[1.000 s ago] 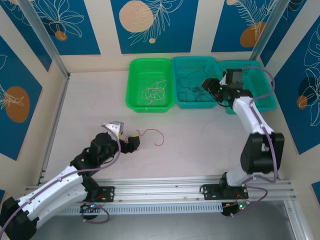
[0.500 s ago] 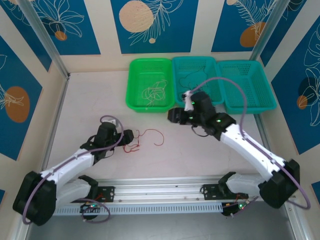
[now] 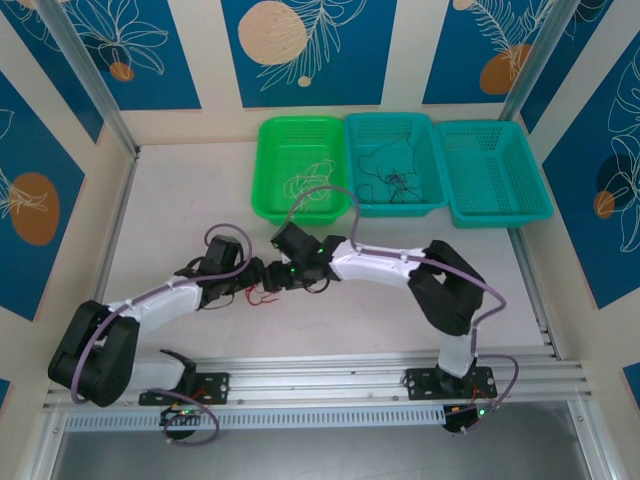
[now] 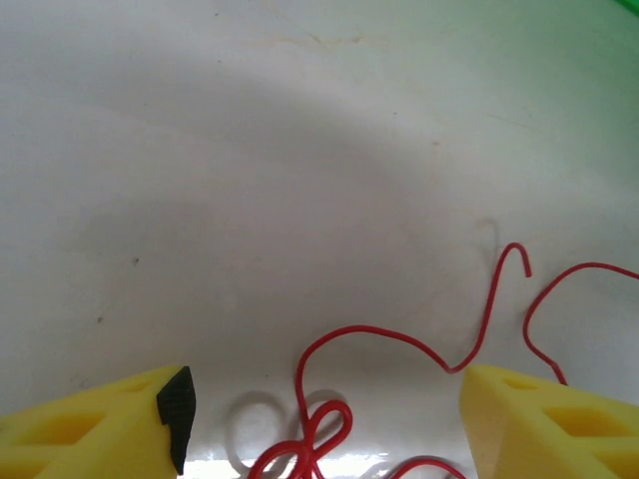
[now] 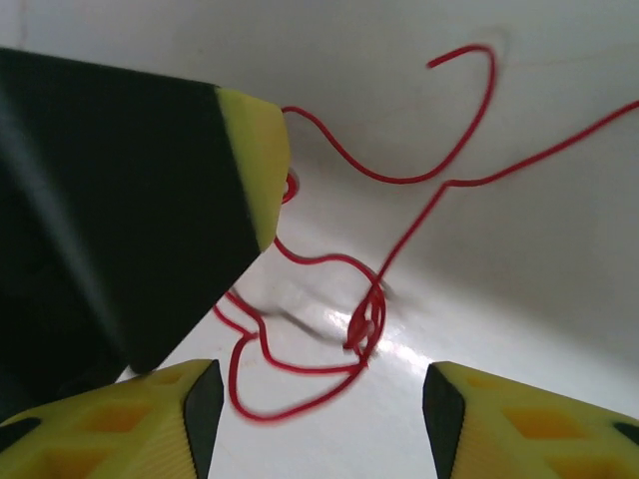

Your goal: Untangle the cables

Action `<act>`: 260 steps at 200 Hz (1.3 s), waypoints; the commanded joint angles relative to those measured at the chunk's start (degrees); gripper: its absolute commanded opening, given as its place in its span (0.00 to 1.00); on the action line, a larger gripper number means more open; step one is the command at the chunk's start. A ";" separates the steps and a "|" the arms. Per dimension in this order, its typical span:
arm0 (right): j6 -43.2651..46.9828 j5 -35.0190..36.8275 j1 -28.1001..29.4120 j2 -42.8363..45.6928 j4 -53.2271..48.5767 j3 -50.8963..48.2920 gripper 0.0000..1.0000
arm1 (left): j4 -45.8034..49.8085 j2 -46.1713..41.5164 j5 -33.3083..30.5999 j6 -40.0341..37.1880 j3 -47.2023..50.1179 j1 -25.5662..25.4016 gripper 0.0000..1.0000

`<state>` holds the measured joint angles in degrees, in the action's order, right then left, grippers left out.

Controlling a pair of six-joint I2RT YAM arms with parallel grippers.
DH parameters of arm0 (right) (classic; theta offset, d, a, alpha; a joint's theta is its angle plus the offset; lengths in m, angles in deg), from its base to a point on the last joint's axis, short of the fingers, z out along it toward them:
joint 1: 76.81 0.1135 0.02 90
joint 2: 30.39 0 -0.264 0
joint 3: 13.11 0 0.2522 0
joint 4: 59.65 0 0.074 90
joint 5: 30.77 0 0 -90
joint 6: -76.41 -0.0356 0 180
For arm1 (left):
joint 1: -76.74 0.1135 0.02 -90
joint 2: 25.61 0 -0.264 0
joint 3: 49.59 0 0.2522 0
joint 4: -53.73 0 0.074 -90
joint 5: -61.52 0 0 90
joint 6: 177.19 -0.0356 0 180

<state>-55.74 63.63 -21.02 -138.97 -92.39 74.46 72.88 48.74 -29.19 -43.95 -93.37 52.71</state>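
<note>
Red cable [image 3: 263, 296] loose on the white table [image 3: 180, 200], an arm reaching in from each side.
Its loops lie on the table at 6 o'clock of the two grippers. The left gripper [image 4: 319, 419] has its jaws well apart, with the wire between them and nothing held. The right gripper [image 5: 315, 409] is likewise parted over the loops, gripping nothing. At 12 o'clock a beige cable [image 3: 310, 180] lies in the green basket [image 3: 260, 170], and dark cables [image 3: 390, 180] in the teal basket [image 3: 395, 211] beside it.
</note>
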 commanded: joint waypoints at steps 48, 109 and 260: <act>-1.47 6.62 1.00 -3.76 -4.21 2.38 0.16 | 0.11 -2.93 0.43 -0.48 -0.44 1.62 0.71; 16.15 -1.21 -6.16 12.40 -0.72 -10.85 0.00 | -5.58 -12.31 11.88 -11.12 0.96 1.58 0.74; 15.00 -4.78 -6.88 20.91 12.88 -17.45 0.01 | -27.50 -0.23 36.33 11.63 -3.56 -0.72 0.12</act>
<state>-37.75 56.09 -28.12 -116.28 -83.96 57.63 47.35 50.40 6.00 -33.32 -94.99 52.64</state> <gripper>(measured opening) 0.058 0.323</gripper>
